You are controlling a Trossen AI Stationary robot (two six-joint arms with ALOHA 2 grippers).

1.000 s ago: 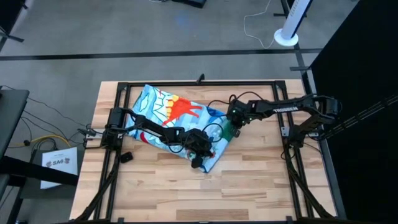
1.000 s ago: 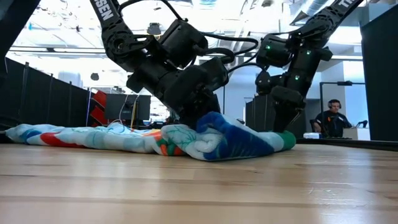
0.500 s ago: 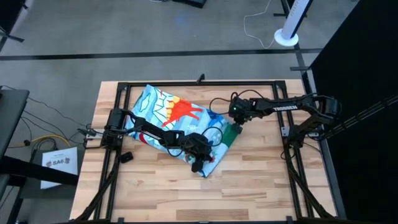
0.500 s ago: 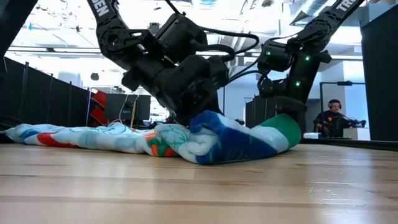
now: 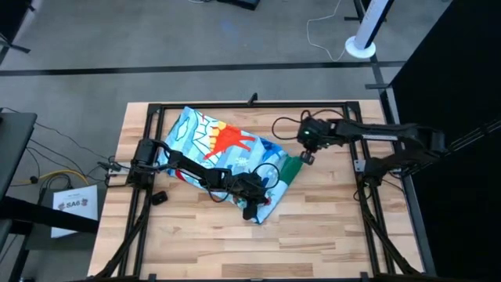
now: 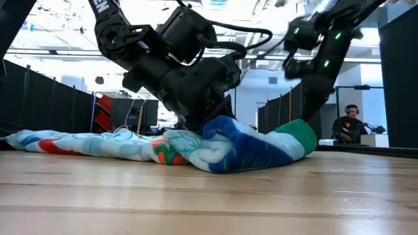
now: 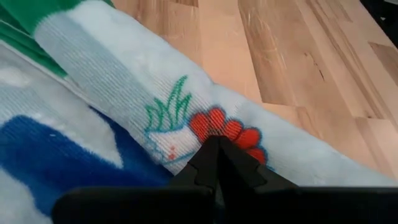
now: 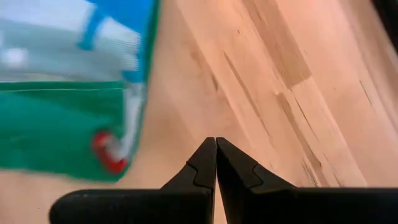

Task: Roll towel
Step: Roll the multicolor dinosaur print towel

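The towel [image 5: 219, 141] lies slantwise on the wooden table, flat at the far left and bunched into a thick fold [image 6: 241, 147] at its near right end. My left gripper [image 5: 250, 207] is shut, with its tips down on that bunched end [image 7: 124, 93]. My right gripper [image 5: 307, 157] is shut and hangs above bare wood, just right of the towel's green corner [image 8: 62, 121], touching nothing. In the low view the fold hides the left fingertips. My left gripper presses its shut fingertips into the towel's bunched near end, right at a red flower motif [image 7: 225, 129]. The fingers come slanting down from above. No cloth shows between the fingertips. The towel stays on the table, its fold bulging up around the fingers.
A black frame [image 5: 250, 104] runs around the work area. Bare wood [image 5: 329, 219] lies to the near and right of the towel. A small black object [image 5: 159, 197] sits near the left arm's base. A person [image 6: 349, 127] sits far behind the table.
My right gripper has left the towel's green corner, going up and toward the table's right edge. The green corner has risen into a thicker bulge and stays so. My left gripper has gone slightly toward the near edge, dragging the bunched end with it.
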